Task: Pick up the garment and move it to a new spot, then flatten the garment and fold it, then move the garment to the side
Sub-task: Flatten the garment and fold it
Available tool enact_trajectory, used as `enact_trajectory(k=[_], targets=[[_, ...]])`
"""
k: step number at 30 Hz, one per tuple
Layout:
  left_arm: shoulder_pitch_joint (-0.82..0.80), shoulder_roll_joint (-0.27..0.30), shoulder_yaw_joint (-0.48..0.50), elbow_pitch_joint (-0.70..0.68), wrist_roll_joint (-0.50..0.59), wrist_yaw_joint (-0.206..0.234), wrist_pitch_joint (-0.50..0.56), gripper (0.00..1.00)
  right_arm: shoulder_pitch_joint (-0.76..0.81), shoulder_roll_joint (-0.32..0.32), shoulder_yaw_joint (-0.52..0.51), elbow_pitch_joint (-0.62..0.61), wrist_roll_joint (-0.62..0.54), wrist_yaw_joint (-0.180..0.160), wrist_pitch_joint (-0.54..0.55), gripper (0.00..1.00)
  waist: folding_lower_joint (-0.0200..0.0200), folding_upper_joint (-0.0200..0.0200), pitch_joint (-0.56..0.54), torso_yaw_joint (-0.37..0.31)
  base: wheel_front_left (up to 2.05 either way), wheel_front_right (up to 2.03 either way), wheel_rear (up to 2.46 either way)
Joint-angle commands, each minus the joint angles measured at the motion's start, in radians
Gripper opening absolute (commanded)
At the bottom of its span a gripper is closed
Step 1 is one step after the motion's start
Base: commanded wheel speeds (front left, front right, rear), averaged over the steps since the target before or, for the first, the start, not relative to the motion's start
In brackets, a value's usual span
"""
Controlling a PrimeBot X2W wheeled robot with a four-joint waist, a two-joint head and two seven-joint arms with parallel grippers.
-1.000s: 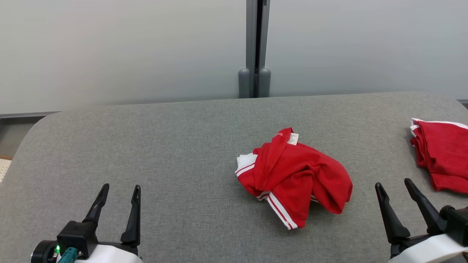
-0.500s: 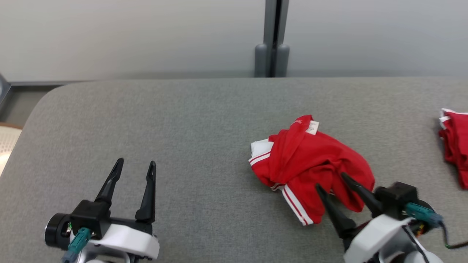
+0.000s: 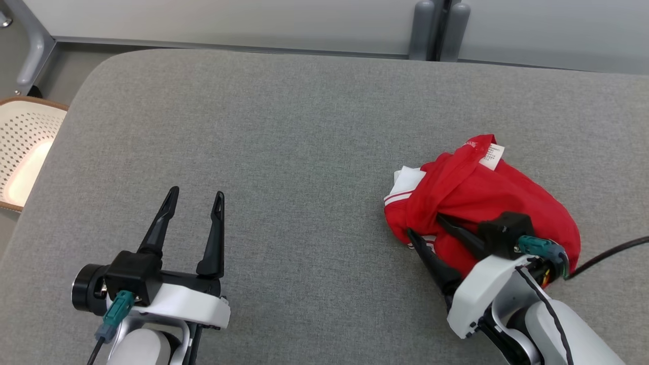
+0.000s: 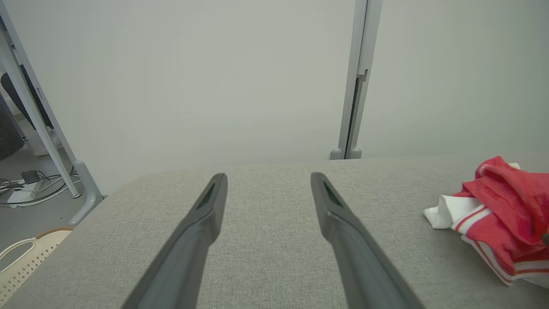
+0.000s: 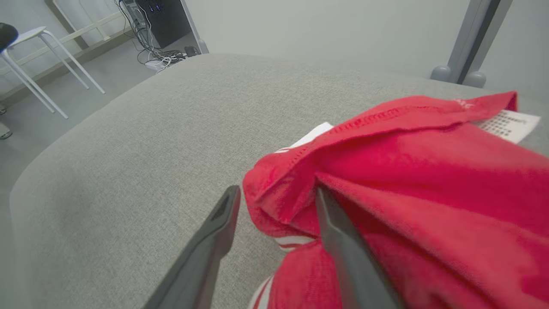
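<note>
Grey fabric-covered table (image 3: 304,126) takes most of the head view, rounded corner at far left. Pale wall panels behind it, with a grey post (image 3: 440,28) at the joint.

Right arm (image 3: 512,304) comes in from the lower right corner, white shell angled up and to the left, black cable running along it. Its black wrist block sits over the near part of the garment.

Left arm (image 3: 172,309) rises from the bottom left, forearm low, wrist roughly level, fingers pointing away across bare table, well apart from the garment.

Red garment (image 3: 481,197) lies in a crumpled heap on the right part of the table, toward the near side. It has white striped trim at its left and near edges.

White perforated basket (image 3: 25,147) with a brown rim sits off the table's left edge, on the floor.

Right gripper (image 3: 425,224) is spread, not pinching. In the right wrist view one finger is above the table just beside the garment's left edge, the other rests on the red cloth at a fold, so the bunched edge sits between the two.

Left gripper (image 3: 196,191) is spread wide and empty, with only grey table between the fingers.

White care label (image 3: 493,155) sticks out at the garment's far top. Teal connector (image 3: 532,246) on the right wrist.
</note>
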Motion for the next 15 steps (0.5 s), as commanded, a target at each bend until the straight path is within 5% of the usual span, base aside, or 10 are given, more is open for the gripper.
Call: enact_trajectory(k=[1, 8, 15], targets=[[-0.026, -0.001, 0.004, 0.005, 0.005, -0.006, -0.009, 1.00, -0.024, 0.004, 0.011, 0.013, 0.011, 0.000, -0.013, 0.00, 0.0000, 0.0000, 0.008, -0.001, 0.00, 0.00, 0.00], [-0.047, -0.005, 0.001, 0.010, 0.011, -0.007, -0.022, 1.00, -0.068, 0.014, -0.018, 0.001, 0.019, 0.000, -0.130, 0.00, 0.0000, 0.0000, 0.008, -0.035, 0.00, 0.00, 0.00], [-0.054, 0.004, 0.002, 0.005, 0.016, -0.003, -0.026, 1.00, -0.025, 0.018, -0.152, -0.061, 0.023, 0.000, -0.216, 0.00, 0.0000, 0.0000, 0.002, -0.083, 0.00, 0.00, 0.00]])
